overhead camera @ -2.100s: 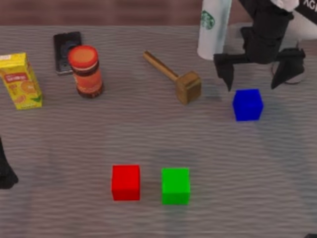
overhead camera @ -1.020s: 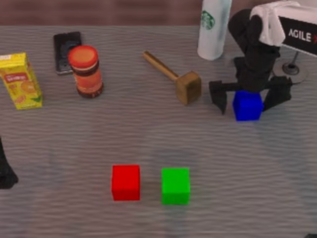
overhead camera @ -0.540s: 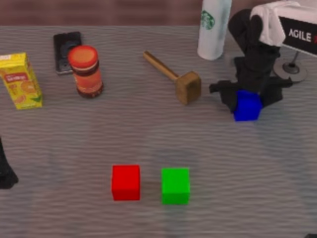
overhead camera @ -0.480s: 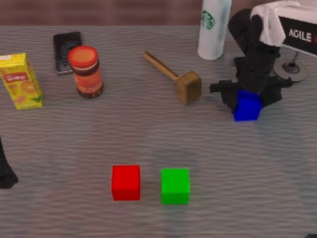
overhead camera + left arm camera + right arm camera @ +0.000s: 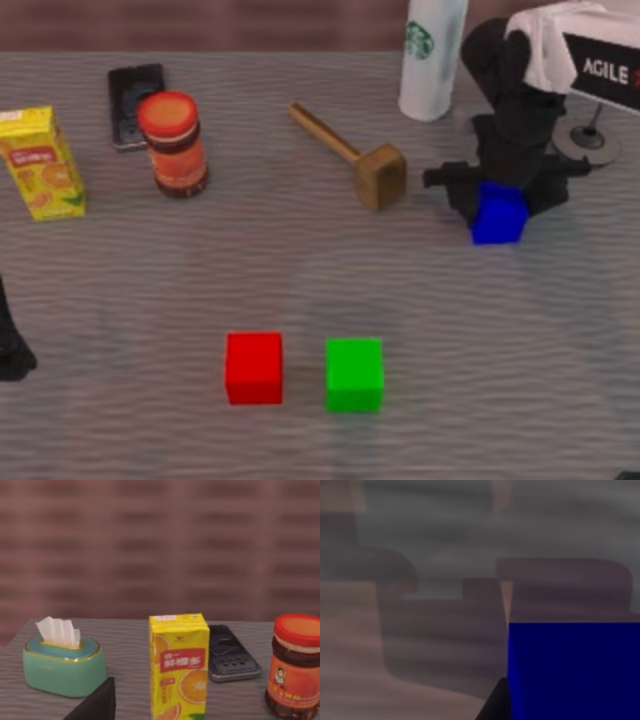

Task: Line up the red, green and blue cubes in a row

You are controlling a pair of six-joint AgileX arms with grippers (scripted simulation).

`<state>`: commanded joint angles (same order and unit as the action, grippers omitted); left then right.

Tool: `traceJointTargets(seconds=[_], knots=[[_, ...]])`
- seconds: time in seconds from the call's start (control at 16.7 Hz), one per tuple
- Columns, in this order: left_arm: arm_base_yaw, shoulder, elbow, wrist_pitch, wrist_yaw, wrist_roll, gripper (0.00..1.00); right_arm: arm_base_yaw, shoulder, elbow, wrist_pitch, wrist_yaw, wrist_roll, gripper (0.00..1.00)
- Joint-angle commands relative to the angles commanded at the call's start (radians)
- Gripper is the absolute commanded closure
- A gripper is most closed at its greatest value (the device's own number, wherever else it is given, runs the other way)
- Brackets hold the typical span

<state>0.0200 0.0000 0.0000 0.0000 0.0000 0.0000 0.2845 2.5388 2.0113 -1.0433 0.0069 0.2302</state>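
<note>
Blue cube (image 5: 498, 215) sits at the bench's (image 5: 300, 270) two o'clock, clamped between the closed fingers of the right pincer (image 5: 500, 200), just right of the wooden mallet (image 5: 372, 168). Red cube (image 5: 253, 368) and green cube (image 5: 354, 374) rest side by side, apart, near six o'clock. The left pincer (image 5: 12, 350) is parked at nine o'clock; its opening cannot be told.

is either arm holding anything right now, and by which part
The right gripper is shut on the blue cube, clamping its left and right side faces. The left gripper holds nothing.
</note>
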Motion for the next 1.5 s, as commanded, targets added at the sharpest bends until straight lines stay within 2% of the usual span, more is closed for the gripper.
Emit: traceJointTargets(seconds=[0.36,0.78,1.08,1.32,1.5], knots=[[0.000,0.000,0.000,0.000,0.000,0.000,0.00,0.001,-0.024,0.018,-0.023,0.004,-0.002,1.00],[0.000,0.000,0.000,0.000,0.000,0.000,0.00,0.009,-0.070,0.173,-0.229,0.004,-0.004,1.00],[0.000,0.000,0.000,0.000,0.000,0.000,0.00,0.005,-0.074,0.180,-0.237,0.003,0.000,1.00],[0.000,0.000,0.000,0.000,0.000,0.000,0.00,0.063,-0.163,0.072,-0.198,0.004,0.066,1.00],[0.000,0.000,0.000,0.000,0.000,0.000,0.00,0.149,-0.286,-0.119,-0.145,0.006,0.163,1.00]])
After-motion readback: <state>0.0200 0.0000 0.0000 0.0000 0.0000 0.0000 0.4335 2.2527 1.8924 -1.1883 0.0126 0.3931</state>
